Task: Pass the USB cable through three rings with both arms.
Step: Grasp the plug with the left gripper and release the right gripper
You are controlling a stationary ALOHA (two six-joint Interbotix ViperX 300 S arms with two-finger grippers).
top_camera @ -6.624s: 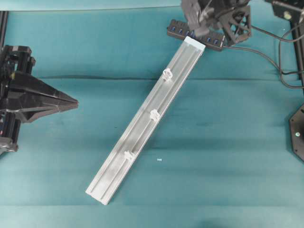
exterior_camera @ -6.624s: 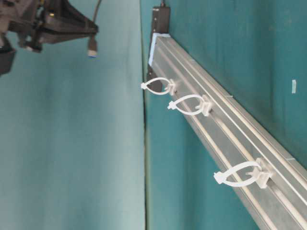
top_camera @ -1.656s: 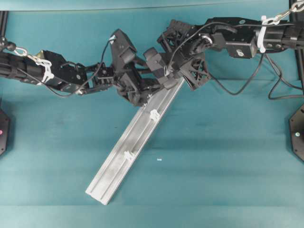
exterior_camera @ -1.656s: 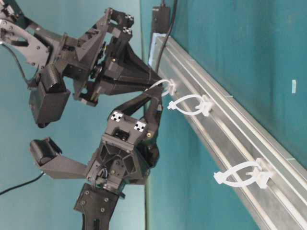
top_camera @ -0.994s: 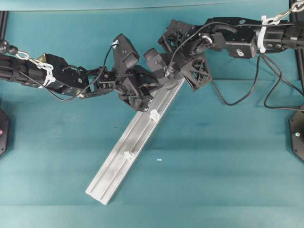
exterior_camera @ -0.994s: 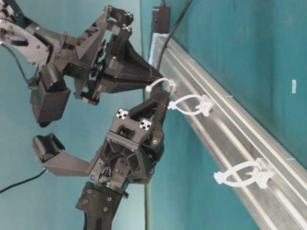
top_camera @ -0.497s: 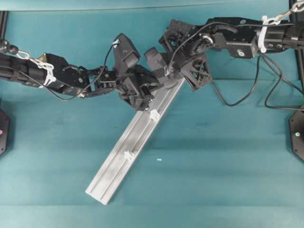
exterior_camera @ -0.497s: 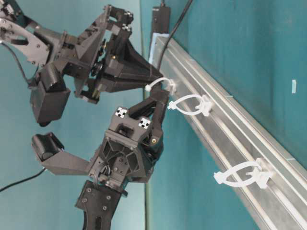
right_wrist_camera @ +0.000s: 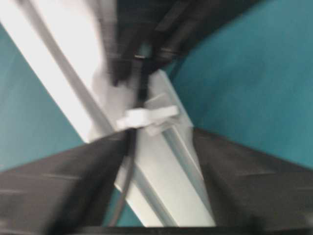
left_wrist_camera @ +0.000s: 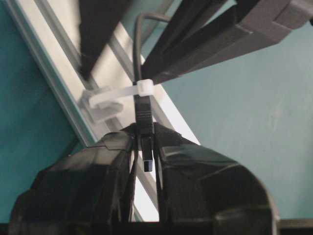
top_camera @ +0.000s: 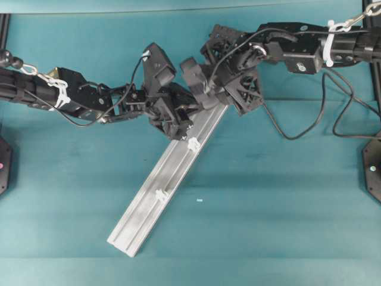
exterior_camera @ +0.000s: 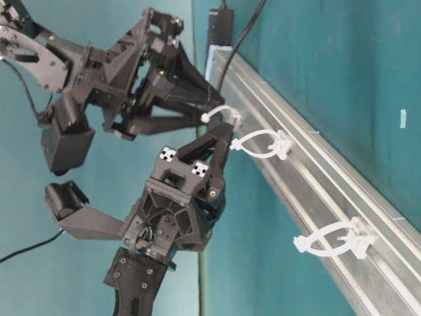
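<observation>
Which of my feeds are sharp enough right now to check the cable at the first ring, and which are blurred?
Left wrist view: usable; the USB cable plug and the first ring are fairly crisp, only the rail behind is soft. Right wrist view: smeared throughout, with glare washing out the rail. Overhead view: sharp, but the arms hide that ring. Table-level view: sharp and evenly lit.

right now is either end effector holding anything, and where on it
The left end effector pinches the USB cable by its plug, just past the first ring; the right one holds nothing.
</observation>
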